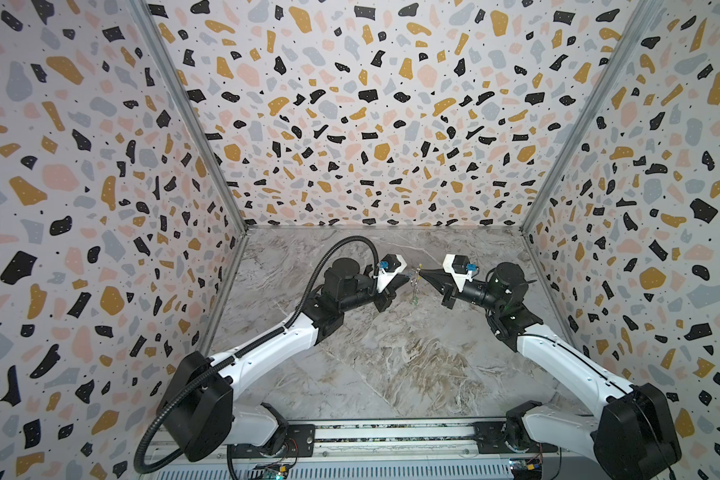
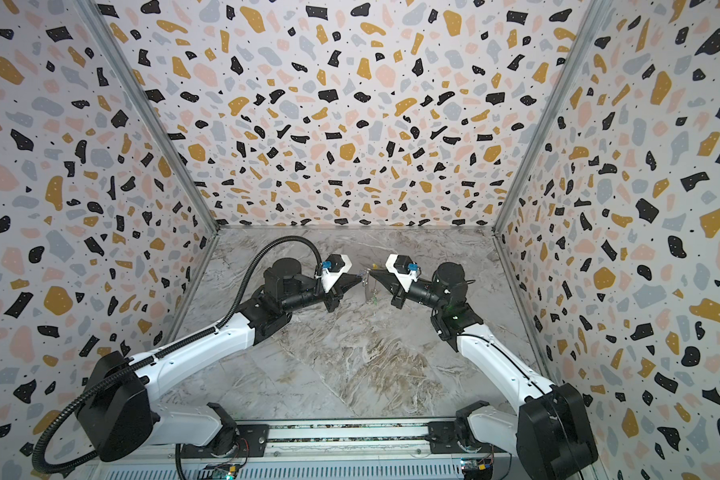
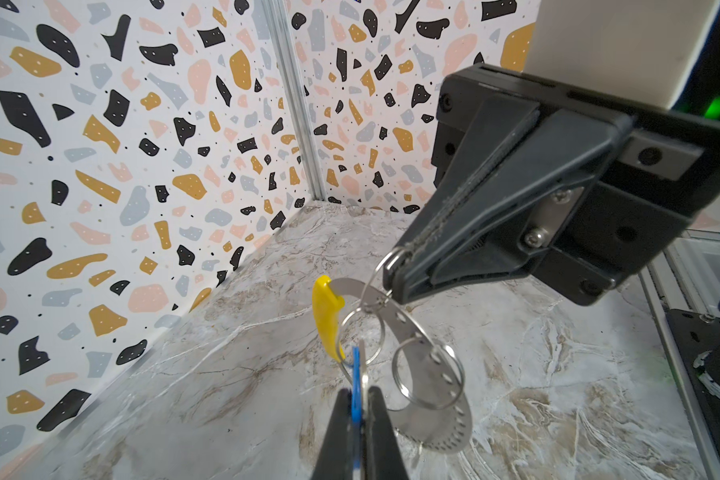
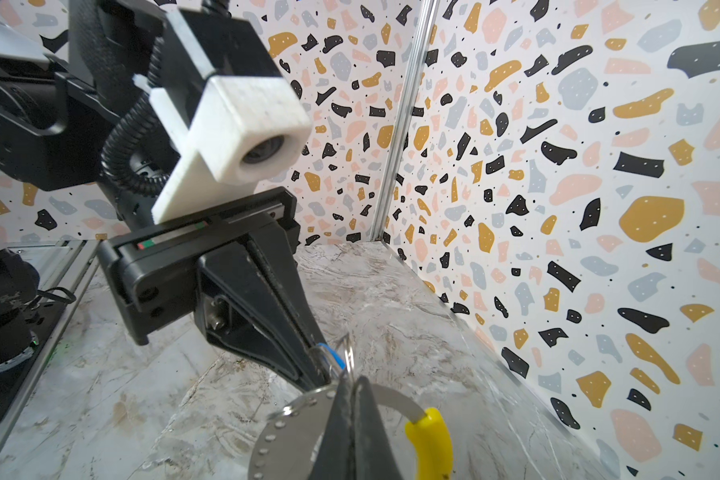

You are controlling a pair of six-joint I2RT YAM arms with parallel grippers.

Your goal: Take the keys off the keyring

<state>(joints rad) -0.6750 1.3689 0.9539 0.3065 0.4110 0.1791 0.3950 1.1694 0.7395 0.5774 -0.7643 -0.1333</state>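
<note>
Both grippers meet above the middle of the marble table, with the keyring (image 3: pixel 454 428) hanging between them. It is a flat silver band with holes and a yellow sleeve (image 3: pixel 327 316). My left gripper (image 3: pixel 357 392) is shut on the blue-tagged key (image 3: pixel 355 374). My right gripper (image 4: pixel 352 382) is shut on a small wire ring (image 3: pixel 375 274) threaded through the band (image 4: pixel 283 440). Two more small rings hang on the band. In both top views a green-tagged key (image 1: pixel 414 297) dangles below the fingertips.
Terrazzo-patterned walls (image 1: pixel 371 124) close in the table (image 1: pixel 391 365) at the back and on both sides. The arm bases sit on a metal rail (image 1: pixel 391 440) along the front edge.
</note>
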